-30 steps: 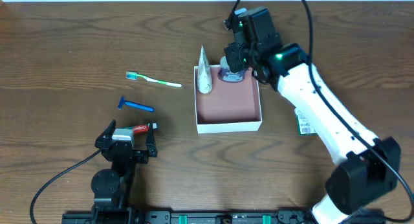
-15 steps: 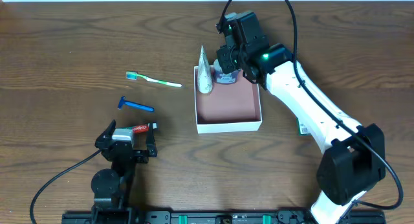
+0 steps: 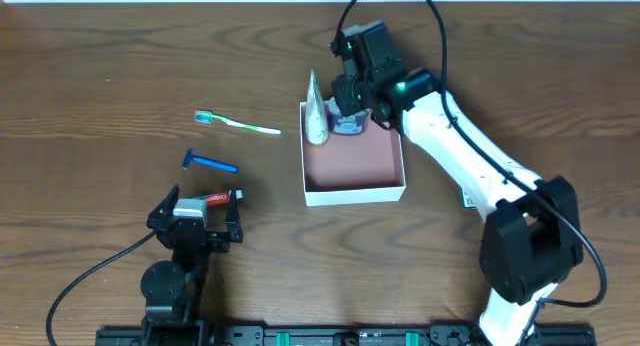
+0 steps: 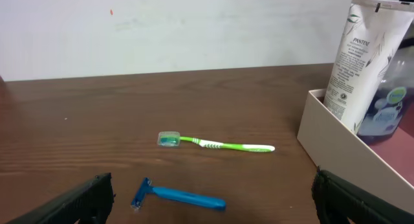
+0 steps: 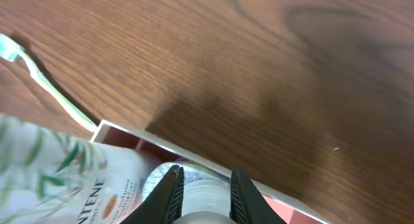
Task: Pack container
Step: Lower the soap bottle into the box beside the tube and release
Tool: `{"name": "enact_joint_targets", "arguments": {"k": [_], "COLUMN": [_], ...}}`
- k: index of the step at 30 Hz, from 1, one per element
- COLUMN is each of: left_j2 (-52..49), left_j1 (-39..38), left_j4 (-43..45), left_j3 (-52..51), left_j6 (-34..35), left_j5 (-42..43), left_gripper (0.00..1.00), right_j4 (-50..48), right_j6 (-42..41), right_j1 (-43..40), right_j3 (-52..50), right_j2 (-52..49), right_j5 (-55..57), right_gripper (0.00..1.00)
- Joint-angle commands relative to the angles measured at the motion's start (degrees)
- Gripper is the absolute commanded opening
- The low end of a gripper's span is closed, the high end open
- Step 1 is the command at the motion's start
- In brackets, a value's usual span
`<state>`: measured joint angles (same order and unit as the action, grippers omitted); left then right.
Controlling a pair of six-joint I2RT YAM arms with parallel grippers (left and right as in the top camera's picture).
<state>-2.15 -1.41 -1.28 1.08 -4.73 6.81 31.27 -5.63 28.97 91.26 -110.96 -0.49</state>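
Note:
The container (image 3: 393,191) is a shallow white-walled box with a pinkish floor, at mid-table. A white Pantene tube (image 3: 316,114) stands upright in its back left corner. My right gripper (image 3: 350,104) is over the back of the box, shut on the white cap (image 5: 206,193) of a clear bluish bottle (image 3: 348,124) right beside the tube. The left wrist view shows that bottle (image 4: 389,111) behind the container's near wall (image 4: 339,143); whether it rests on the floor is hidden. My left gripper (image 3: 200,208) stands wide open near the front left, nothing between its fingers (image 4: 83,201).
A green toothbrush (image 3: 238,123) and a blue razor (image 3: 210,163) lie on the wood left of the container. A small red and white tube (image 3: 216,198) shows at the left gripper. A white tag (image 3: 470,194) lies right of the box, under the right arm.
The right arm has swung left, carrying the bottle along the back of the container to sit beside the Pantene tube. The left arm has not moved.

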Motion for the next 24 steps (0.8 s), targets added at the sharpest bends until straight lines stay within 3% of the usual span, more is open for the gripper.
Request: {"name": "enact_joint_targets", "arguments": {"k": [1,13,14,18,22,24], "left_j2": [-0.1,-0.1,-0.1,-0.1,-0.1,-0.1], "left_j1": [-0.2,-0.2,-0.2,-0.2,-0.2,-0.2], "left_j4": [-2.2,-2.1,-2.2,-2.1,-2.1,-2.2], "left_j3": [-0.9,-0.9,-0.9,-0.9,-0.9,-0.9], "left_j6": [-0.2,-0.2,-0.2,-0.2,-0.2,-0.2], "left_j5": [0.5,0.5,0.5,0.5,0.5,0.5], "left_gripper": [0.98,0.98,0.98,0.98,0.98,0.98], "right_j4": [-1.2,-2.1,-2.1,-2.2,-2.6,-3.1], "right_j6": [0.4,0.5,0.5,0.5,0.5,0.5], "right_j1": [0.3,0.3,0.3,0.3,0.3,0.3], "right_j3": [0.9,0.9,0.9,0.9,0.9,0.9], "right_j2": [-0.4,-1.7,-1.7,-1.7,-1.6,-1.1], "right_j5": [-0.2,-0.4,-0.4,-0.4,-0.4,-0.4], "right_gripper": [0.10,0.13,0.17,0.49,0.63,0.64]}}
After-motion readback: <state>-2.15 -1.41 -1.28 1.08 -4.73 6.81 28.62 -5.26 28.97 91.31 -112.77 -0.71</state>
